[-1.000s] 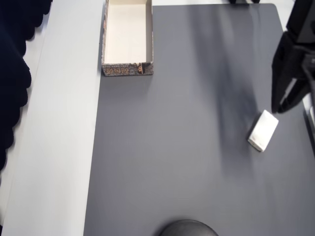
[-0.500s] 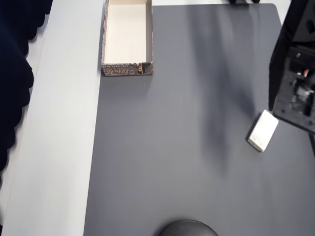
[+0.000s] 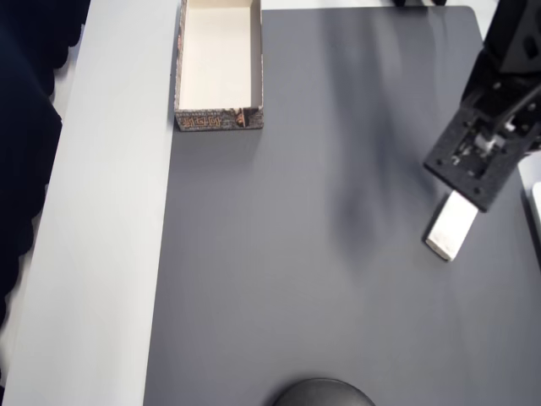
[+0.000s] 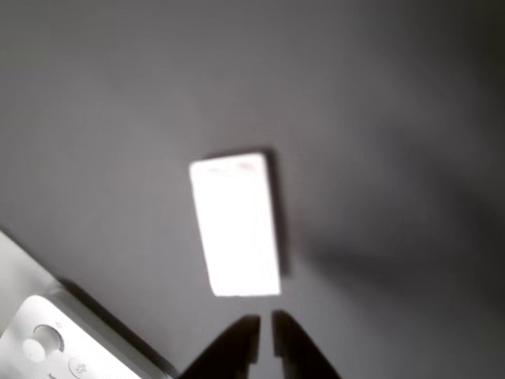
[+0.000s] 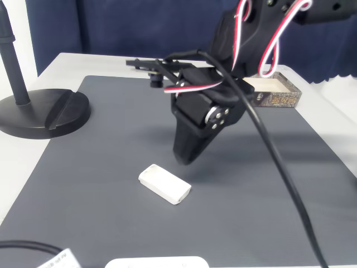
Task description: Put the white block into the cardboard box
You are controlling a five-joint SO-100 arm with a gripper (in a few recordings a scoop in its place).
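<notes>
Lying flat on the dark grey mat (image 5: 111, 184), the small white rectangular block (image 5: 165, 183) rests with one broad face up, near the right edge of the mat in the overhead view (image 3: 449, 228) and well apart from the box. It looks rigid, light and smooth-sided, so it should neither deform nor break under a pinch, though its slick faces might slide if taken off-centre. The sensible hold, by judgement, is across the two long sides at mid-length, where the narrow width suits a modest jaw opening.

In the fixed view the black two-finger gripper (image 5: 184, 154) hangs just above and behind the block, not touching it. In the wrist view its dark fingertips (image 4: 234, 345) sit close together below the block's near short end (image 4: 235, 226), with only a thin slit between them: the jaws stand almost closed and hold nothing. They would need to spread before a grasp.

The shallow rectangular cardboard box (image 3: 220, 118), cream-white inside with brownish patterned outer walls, stands at the top left corner of the mat in the overhead view; the part of its floor that shows holds nothing. A black round stand base (image 5: 42, 111) sits at the mat's left edge in the fixed view.
</notes>
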